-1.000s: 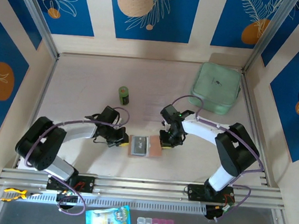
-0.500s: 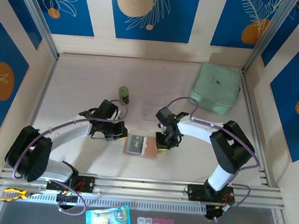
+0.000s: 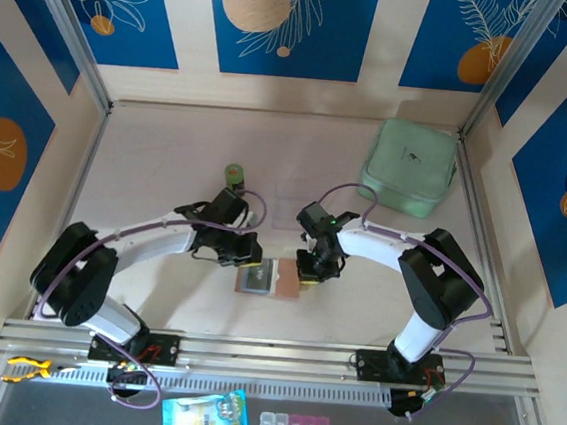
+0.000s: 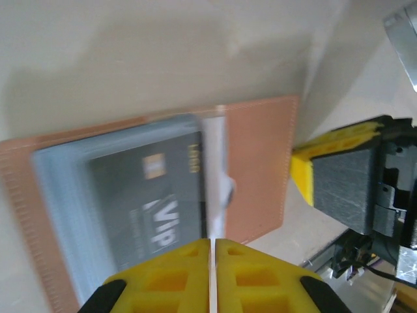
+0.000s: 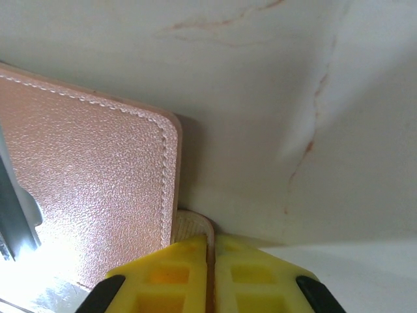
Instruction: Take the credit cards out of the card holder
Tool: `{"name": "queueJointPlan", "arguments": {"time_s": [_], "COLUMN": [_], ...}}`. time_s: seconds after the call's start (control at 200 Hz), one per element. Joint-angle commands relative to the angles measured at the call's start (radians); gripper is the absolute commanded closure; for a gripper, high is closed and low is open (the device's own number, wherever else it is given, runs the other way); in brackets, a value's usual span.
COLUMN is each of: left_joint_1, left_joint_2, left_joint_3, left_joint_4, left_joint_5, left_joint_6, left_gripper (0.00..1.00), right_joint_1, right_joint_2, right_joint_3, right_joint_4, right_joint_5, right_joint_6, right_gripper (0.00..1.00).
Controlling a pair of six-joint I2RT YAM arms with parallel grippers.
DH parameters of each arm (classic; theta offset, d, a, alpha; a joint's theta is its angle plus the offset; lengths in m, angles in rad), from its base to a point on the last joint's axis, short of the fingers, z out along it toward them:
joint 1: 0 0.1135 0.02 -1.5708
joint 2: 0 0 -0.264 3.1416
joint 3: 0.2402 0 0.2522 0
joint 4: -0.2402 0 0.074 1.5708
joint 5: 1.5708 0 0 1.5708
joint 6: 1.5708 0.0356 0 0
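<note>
Since a second ago, my left gripper (image 3: 249, 264) has swung from the card holder's (image 3: 285, 283) 9 o'clock round to its 11 o'clock corner. Its fingers are pressed together with nothing between them that I can make out, poised over the dark credit card (image 4: 146, 195), which is tucked in the lining. I judge it is lining up to drag that card out. At 3 o'clock my right gripper (image 3: 310, 275) pinches the snap tab (image 5: 193, 225), anchoring the holder open and flat near the table's 6 o'clock edge.

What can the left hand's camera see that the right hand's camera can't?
Left wrist camera: a dark card with white VIP print tucked in the card holder, and the right gripper at the holder's edge. Right wrist camera: the holder's small tab pinched in that gripper's shut jaws, plus reddish streaks on the table. Both: the holder's pink leather and the pale table.
</note>
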Motion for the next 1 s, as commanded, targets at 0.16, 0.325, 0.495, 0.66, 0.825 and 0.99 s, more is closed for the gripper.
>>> {"name": "queueJointPlan", "arguments": {"time_s": [0.16, 0.325, 0.495, 0.66, 0.825, 0.99], "left_joint_1": [-0.077, -0.104, -0.108, -0.107, -0.108, -0.107], "left_joint_2": [0.158, 0.208, 0.242, 0.268, 0.274, 0.274], "left_joint_3": [0.125, 0.138, 0.138, 0.14, 0.131, 0.128], "left_joint_4": [0.035, 0.037, 0.033, 0.013, 0.02, 0.024], "left_joint_5": [0.044, 0.049, 0.049, 0.042, 0.042, 0.044], "left_joint_6": [-0.002, 0.003, 0.004, 0.007, 0.0, -0.002], "left_gripper": [0.89, 0.89, 0.9, 0.89, 0.89, 0.89], "right_joint_1": [-0.008, -0.029, -0.029, -0.03, -0.033, -0.039], "right_joint_2": [-0.025, -0.033, -0.054, -0.103, -0.172, -0.24], "right_joint_3": [0.016, 0.018, 0.006, -0.008, -0.011, 0.016], "right_joint_4": [-0.016, -0.008, -0.013, -0.051, -0.136, -0.209], "right_joint_5": [0.014, 0.003, -0.001, 0.017, 0.071, 0.097], "right_joint_6": [-0.004, -0.001, 0.004, 0.016, 0.019, 0.028], "right_gripper": [0.9, 0.9, 0.88, 0.81, 0.73, 0.73]}}
